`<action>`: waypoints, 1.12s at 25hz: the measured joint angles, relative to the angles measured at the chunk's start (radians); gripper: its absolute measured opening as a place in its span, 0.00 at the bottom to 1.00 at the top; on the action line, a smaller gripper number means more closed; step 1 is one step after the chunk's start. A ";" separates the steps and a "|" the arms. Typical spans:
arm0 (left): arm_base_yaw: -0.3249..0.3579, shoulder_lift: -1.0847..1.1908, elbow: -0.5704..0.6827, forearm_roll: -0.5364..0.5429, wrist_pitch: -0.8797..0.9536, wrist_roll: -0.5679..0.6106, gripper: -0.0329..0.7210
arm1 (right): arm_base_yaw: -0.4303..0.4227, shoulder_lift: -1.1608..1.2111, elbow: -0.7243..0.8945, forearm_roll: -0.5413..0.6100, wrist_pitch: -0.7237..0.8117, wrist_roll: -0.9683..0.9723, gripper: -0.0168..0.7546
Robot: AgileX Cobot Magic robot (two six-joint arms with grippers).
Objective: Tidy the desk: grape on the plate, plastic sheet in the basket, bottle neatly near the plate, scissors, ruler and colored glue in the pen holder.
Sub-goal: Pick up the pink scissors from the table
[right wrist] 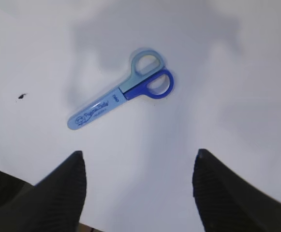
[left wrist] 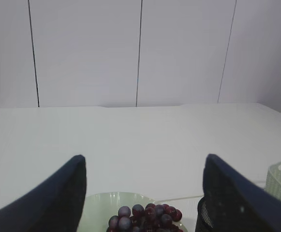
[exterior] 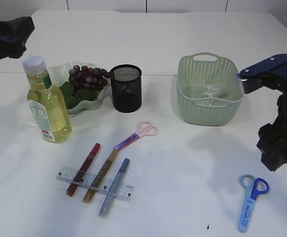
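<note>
Right gripper [right wrist: 138, 166], jaws apart and empty, hangs above the blue scissors [right wrist: 121, 94] on bare table near the front edge. Left gripper [left wrist: 142, 179], also open, points level, high up by the oil bottle.

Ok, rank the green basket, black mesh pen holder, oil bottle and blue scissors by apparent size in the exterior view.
1. Pale green woven plastic basket
2. Yellow oil bottle with white cap
3. Black mesh pen holder
4. Blue-handled scissors in a light blue sheath, nearest the camera yet smallest.
</note>
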 joint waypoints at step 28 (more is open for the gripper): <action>-0.457 -0.261 -0.444 0.089 1.543 -0.101 0.67 | 0.000 0.000 0.000 0.225 0.081 0.168 0.72</action>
